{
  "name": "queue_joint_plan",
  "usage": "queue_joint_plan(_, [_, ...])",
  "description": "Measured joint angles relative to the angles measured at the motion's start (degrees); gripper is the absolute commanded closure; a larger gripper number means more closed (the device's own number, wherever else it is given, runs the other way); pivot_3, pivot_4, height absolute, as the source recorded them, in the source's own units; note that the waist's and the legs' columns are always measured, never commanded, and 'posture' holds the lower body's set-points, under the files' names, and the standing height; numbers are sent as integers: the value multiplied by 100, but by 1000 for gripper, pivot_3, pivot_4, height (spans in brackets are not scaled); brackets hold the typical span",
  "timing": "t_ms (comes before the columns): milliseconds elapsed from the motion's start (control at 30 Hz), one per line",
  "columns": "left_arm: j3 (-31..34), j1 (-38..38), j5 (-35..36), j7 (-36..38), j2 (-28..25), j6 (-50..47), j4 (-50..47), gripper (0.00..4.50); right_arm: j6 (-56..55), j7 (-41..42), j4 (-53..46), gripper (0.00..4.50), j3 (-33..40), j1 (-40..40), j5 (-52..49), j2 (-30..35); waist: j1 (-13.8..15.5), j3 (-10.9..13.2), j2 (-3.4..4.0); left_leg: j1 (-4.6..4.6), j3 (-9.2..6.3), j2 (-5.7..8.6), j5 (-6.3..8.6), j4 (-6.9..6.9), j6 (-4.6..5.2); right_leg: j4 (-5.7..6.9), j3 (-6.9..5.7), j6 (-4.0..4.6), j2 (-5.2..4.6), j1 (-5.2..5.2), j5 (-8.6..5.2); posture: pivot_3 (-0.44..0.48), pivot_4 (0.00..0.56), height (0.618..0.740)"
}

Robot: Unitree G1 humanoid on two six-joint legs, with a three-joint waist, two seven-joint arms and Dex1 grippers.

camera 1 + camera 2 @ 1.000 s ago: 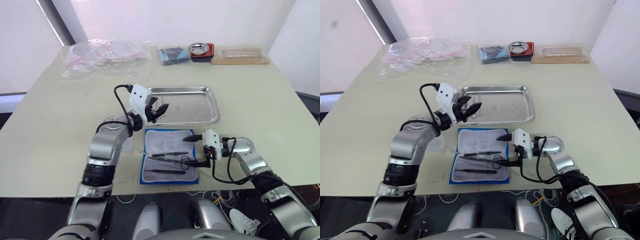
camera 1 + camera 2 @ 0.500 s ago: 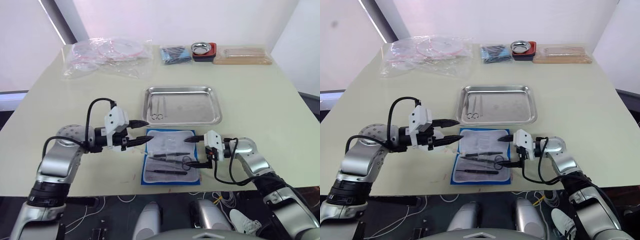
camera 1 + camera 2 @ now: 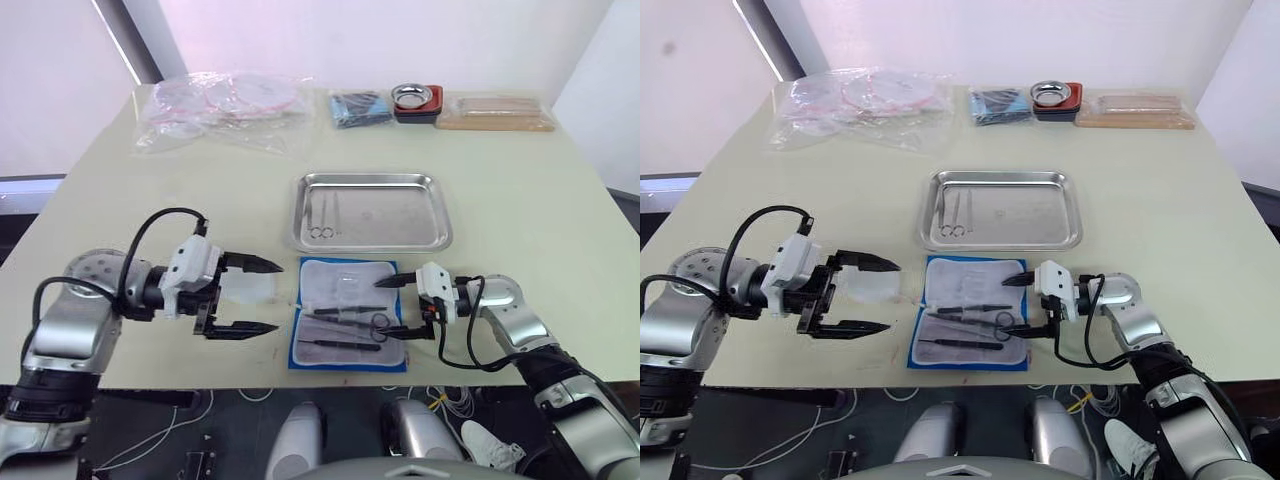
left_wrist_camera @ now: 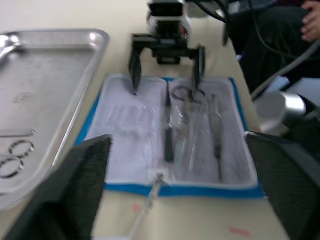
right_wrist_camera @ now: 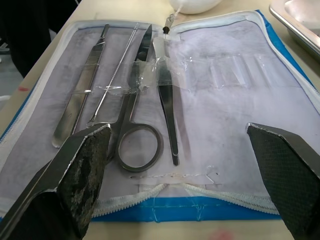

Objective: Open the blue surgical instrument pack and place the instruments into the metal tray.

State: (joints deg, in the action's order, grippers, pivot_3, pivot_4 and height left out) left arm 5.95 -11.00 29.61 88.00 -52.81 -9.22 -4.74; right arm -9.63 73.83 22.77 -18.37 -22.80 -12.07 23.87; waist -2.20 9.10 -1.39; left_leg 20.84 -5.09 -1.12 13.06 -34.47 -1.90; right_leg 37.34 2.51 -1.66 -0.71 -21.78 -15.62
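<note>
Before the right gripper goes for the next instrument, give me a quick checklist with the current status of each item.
1. Blue surgical instrument pack lying open and flat: ok.
2. Instruments still in the pack, held under clear straps: ok, but the straps may resist.
3. Right gripper open at the pack's edge: ok.
4. Left gripper open, off to the pack's side, clear of the path: ok.
5. Metal tray has free space beside the scissors already in it: ok.

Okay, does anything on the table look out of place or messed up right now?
Nothing stands out. The blue surgical instrument pack lies open and flat with instruments in their loops, and the metal tray sits square, holding scissors.
</note>
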Motion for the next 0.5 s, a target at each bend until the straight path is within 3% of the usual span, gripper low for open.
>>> queue_joint_plan(167, [37, 64, 180, 114, -160, 90, 0, 9, -59, 74, 62, 0, 12, -36, 1, -2, -3, 2, -1, 1, 2, 4, 1, 1, 1, -3, 0, 0, -19, 0, 0, 0, 150, 740])
queue_joint_plan(367, [4, 250, 489, 141, -1118, 757, 262, 9, -80, 80, 100, 0, 29, -54, 2, -2, 3, 11, -5, -1, 0, 1, 1, 4, 2, -5, -1, 0, -27, 0, 0, 0, 150, 740])
queue_joint_plan(500, [-184, 220, 705, 146, -1284, 1041, 435, 9, -80, 85, 107, 0, 29, -60, 2, -4, 1, 11, -5, 0, 4, 1, 1, 3, 2, -5, 0, 0, -27, 0, 0, 0, 150, 740])
